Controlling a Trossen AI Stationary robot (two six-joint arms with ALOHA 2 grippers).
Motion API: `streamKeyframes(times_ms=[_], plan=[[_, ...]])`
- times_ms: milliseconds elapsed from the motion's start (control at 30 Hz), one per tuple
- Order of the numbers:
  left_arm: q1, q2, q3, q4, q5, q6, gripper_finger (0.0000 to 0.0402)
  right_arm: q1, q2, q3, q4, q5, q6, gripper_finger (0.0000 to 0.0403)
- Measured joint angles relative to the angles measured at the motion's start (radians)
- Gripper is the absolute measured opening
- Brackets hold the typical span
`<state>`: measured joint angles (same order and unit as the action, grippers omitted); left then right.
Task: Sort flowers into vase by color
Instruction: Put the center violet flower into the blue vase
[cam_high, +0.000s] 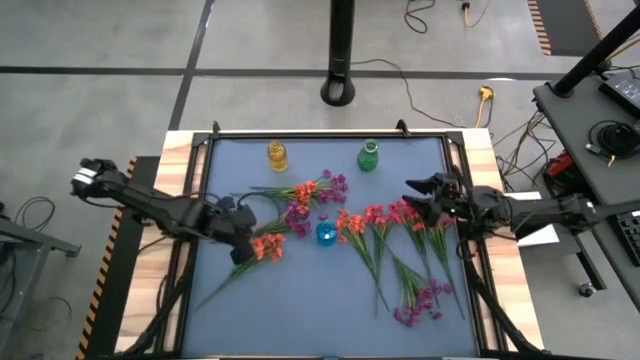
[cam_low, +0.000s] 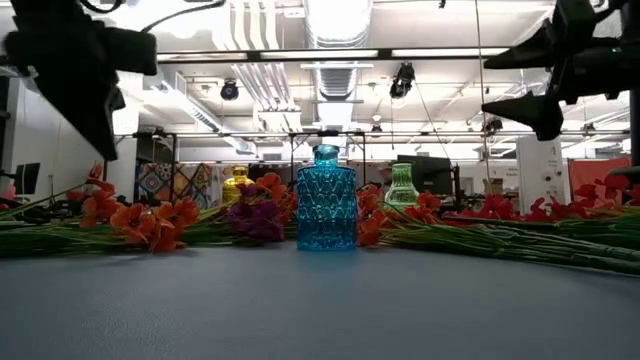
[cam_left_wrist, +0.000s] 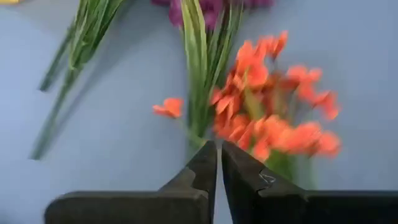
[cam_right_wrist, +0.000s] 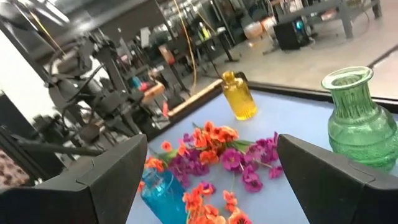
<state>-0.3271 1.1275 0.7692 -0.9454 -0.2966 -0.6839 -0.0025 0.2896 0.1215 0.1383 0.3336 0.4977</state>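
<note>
Flower sprigs lie flat on the blue mat (cam_high: 300, 310): an orange one (cam_high: 266, 246), purple (cam_high: 297, 215) and orange-purple ones (cam_high: 318, 187) in the middle, red ones (cam_high: 380, 216) and a purple one (cam_high: 420, 305) to the right. Yellow (cam_high: 277, 155), green (cam_high: 368, 156) and blue (cam_high: 326, 232) vases stand upright and hold no flowers. My left gripper (cam_high: 243, 243) is shut and empty, raised above the orange sprig (cam_left_wrist: 267, 118). My right gripper (cam_high: 413, 196) is open and empty, raised (cam_low: 545, 75) over the red blossoms.
The mat has a raised dark frame (cam_high: 205, 140) on a wooden table. Bare mat lies along the near edge and at the near left. A black pole base (cam_high: 340, 92) and cables lie on the floor beyond the far edge.
</note>
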Motion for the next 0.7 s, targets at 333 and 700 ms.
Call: streamKeyframes(times_ms=[333,700], plan=[[0.007,0.049,-0.125,0.014,-0.006,0.062,0.0151,0.0,0.276,0.147,-0.023,-0.078,-0.078,0.0352],[0.031,0.043,-0.248,0.187,0.044,0.046,0.0166,0.0,0.378,0.296,-0.142,-0.08,-0.168,0.0352]])
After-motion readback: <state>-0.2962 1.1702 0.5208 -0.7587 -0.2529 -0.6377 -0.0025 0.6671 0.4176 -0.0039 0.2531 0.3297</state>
